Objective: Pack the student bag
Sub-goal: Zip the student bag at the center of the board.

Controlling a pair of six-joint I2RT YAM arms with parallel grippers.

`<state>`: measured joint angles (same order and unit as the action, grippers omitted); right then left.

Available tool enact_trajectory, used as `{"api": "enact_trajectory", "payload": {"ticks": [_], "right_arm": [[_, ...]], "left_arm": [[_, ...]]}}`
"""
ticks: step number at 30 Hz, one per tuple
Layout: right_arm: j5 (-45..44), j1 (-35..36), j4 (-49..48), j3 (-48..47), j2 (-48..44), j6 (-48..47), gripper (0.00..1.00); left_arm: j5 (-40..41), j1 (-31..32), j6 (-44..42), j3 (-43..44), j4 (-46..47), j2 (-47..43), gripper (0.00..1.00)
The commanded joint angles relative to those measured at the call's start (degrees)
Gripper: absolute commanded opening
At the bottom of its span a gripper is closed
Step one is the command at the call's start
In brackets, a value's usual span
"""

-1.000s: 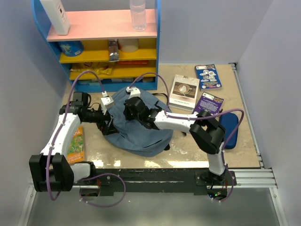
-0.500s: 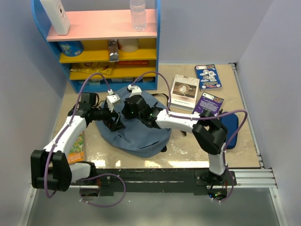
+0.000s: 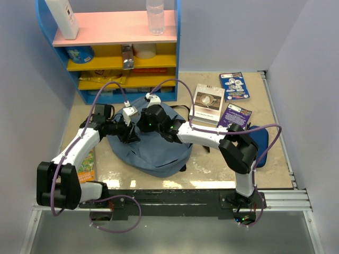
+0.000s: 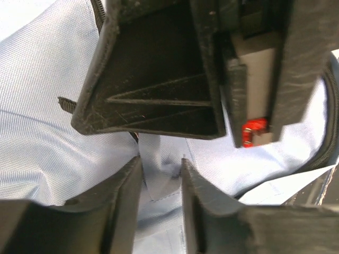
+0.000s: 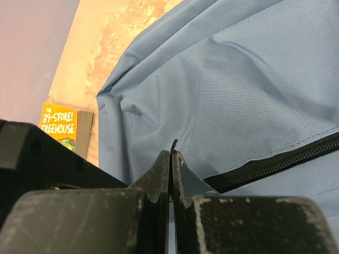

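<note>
The bag (image 3: 159, 151) lies slumped on the table (image 3: 212, 166), and both arms reach in over its top from either side. The left gripper (image 4: 161, 182) is pressed down on the cloth with its jaws a narrow gap apart. A crease of the blue fabric shows in that gap, though whether it is pinched cannot be told. The black body of the right gripper (image 5: 170, 159) hangs just in front of it and blocks the upper middle of the left wrist view. The right jaws are pressed together on a thin dark tab (image 5: 173, 144) that sticks up between the tips. Just beside the tab, the bag's black zipper (image 5: 275, 159) runs across the fabric.

Behind the bag stands a blue shelf (image 3: 114, 27) with a clear bottle (image 3: 154, 16) and a white container (image 3: 62, 18) on its pink top board. To the right of the bag lie three books: a pale one (image 3: 207, 102) nearest, a blue one (image 3: 234, 86) further back, and a purple one (image 3: 234, 115) touching the pale one. Beyond them a dark-blue pencil case (image 3: 259, 144) is partly covered by the right arm's elbow. To the left of the bag, an orange book (image 3: 85, 161) lies under the left arm.
</note>
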<state>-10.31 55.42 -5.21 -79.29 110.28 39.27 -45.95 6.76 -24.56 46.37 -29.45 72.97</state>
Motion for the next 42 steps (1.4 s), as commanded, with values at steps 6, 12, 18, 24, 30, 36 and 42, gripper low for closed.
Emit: {"api": "enact_trajectory", "payload": {"ticks": [6,12,18,24,30,36,42], "right_arm": [[-0.1,-1.1,-4.9,-0.9,-5.5,1.1,0.00],[-0.9,-4.1,-4.5,2.4,-6.1,-0.3,0.00],[-2.4,-7.4,-3.7,3.6,-4.7,-3.2,0.00],[-4.7,-10.4,-2.9,2.5,-1.7,-6.3,0.00],[-8.2,-12.9,0.0,-0.8,1.8,-8.7,0.00],[-12.4,-14.3,2.7,-2.3,4.2,-9.3,0.00],[-13.8,-15.2,4.0,-3.7,5.3,-9.1,0.00]], "left_arm": [[-1.2,0.2,1.4,1.8,1.8,1.4,0.18],[0.2,0.3,2.1,2.7,0.8,0.3,0.02],[0.1,0.2,2.0,4.6,-1.7,-1.5,0.00],[-2.1,0.3,-3.6,7.0,-9.0,-2.6,0.00],[-3.5,0.2,-10.5,9.3,-17.5,-1.6,0.00],[-4.7,0.2,-14.8,11.2,-21.9,-1.5,0.00],[-4.5,0.3,-16.8,11.5,-23.9,-1.0,0.00]]}}
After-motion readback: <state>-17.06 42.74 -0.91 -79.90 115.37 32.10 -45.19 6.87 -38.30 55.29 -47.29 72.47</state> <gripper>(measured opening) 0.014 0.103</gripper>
